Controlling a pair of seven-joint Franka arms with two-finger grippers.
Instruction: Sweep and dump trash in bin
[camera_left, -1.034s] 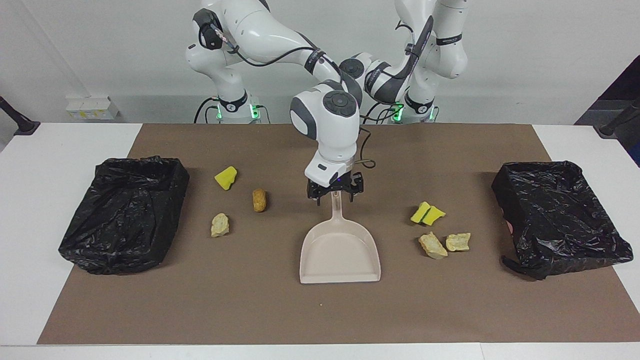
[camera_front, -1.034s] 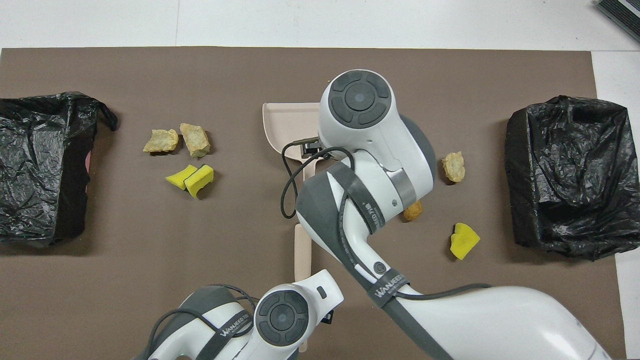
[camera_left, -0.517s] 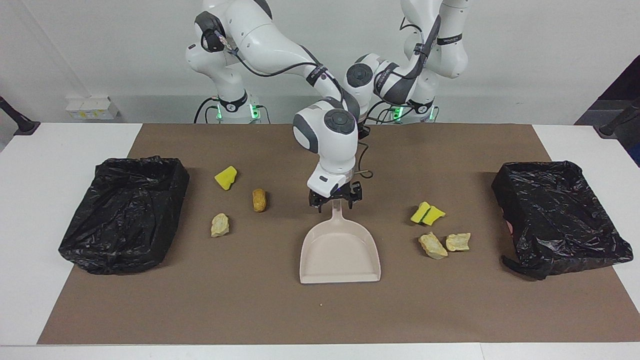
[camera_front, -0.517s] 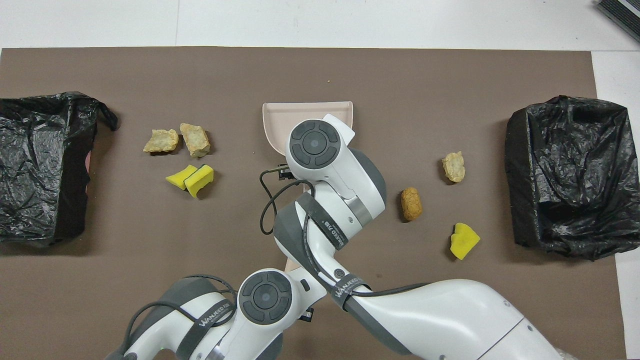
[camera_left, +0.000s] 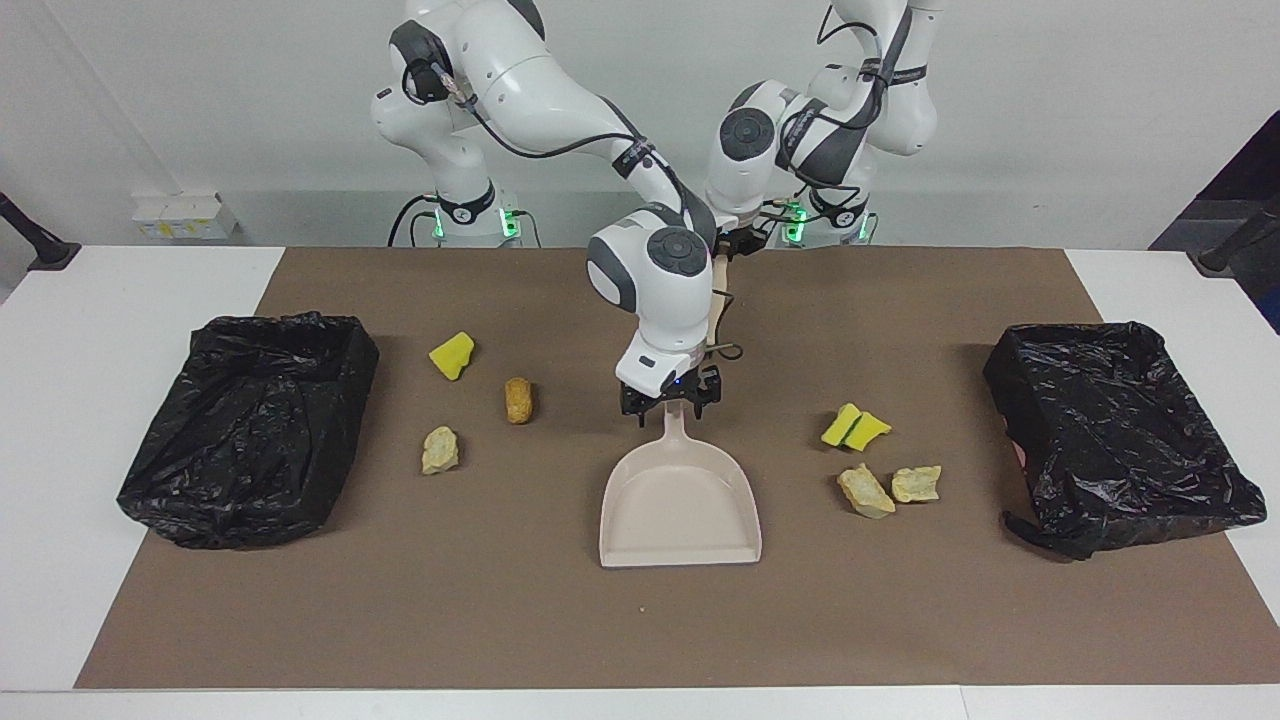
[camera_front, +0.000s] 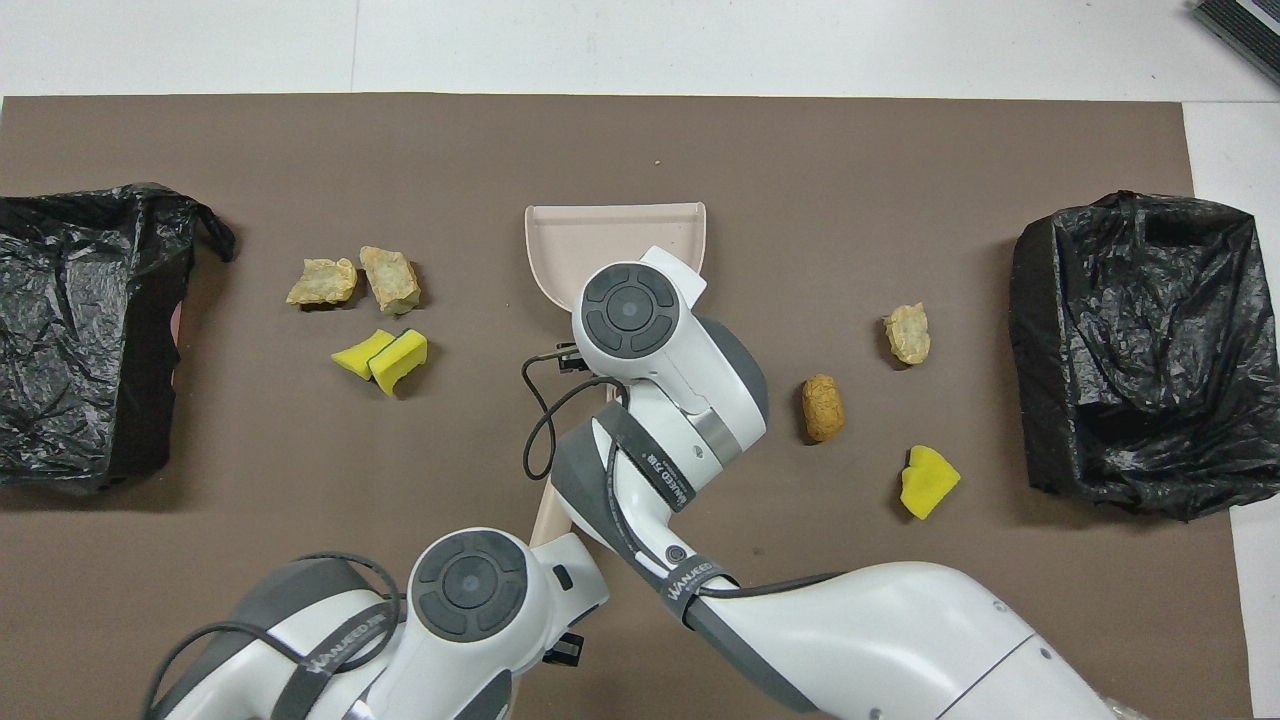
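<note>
Straddling dustpan (camera_left: 680, 500) handle: right tool (camera_left: 668, 401), fingers spread, grip unclear | left tool (camera_left: 737, 243) clamped on brush handle | trash (camera_left: 518, 399) beside.

Two white robot arms with dark grey joints and black grippers.

Each arm (camera_left: 520, 75) has glossy white rounded shells, grey bands at the joints and round dark grey caps (camera_front: 628, 307) marked with four curved segments. Black cables (camera_front: 545, 420) loop along the outside, tied down by black straps printed with white lettering (camera_front: 695, 580). Green lights (camera_left: 505, 215) glow at the bases. The small grippers (camera_left: 668, 392) are black.
</note>
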